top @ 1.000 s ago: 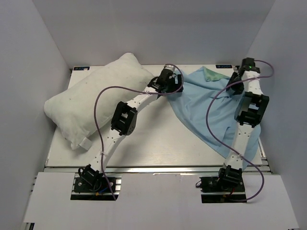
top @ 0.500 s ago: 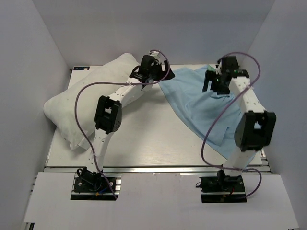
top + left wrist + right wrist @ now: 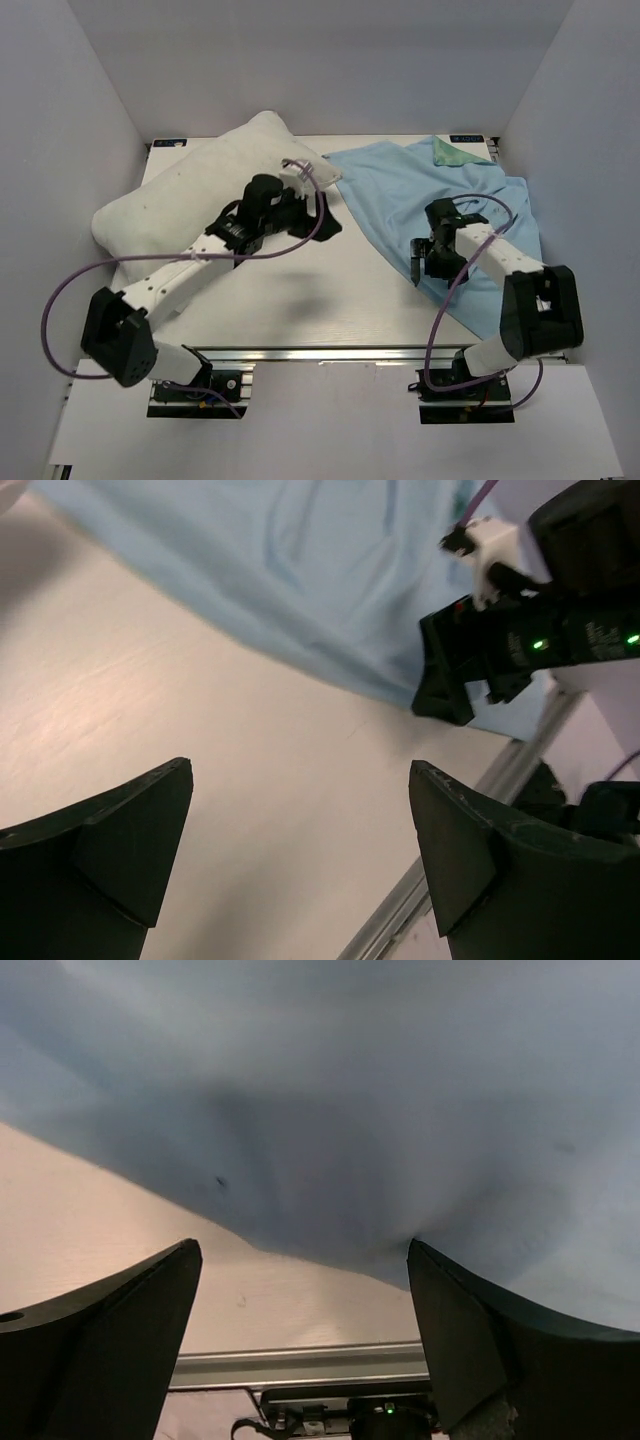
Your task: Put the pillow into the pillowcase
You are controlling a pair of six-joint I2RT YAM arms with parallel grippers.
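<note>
I see the pillow [image 3: 190, 200] lying on the left side of the table [image 3: 300, 300], at the back, tilted a bit. It is big, white and puffy. The pillowcase [image 3: 420, 190] lies spread out flat on the right side, with its light blue side up. Only one small green corner [image 3: 455, 152] shows at the far edge. The pillow and the pillowcase come very near each other at the back. My left gripper [image 3: 325, 215] hangs over the bare table just beside the pillow. Its jaws are wide open and hold nothing. From the left wrist I see the table and the blue cloth [image 3: 300, 570] past its fingers [image 3: 110, 850]. My right gripper [image 3: 420, 268] is down at the near edge of the pillowcase. Its jaws are wide open too, with nothing in them. The blue cloth [image 3: 350, 1110] lies just past its fingers [image 3: 110, 1350].
</note>
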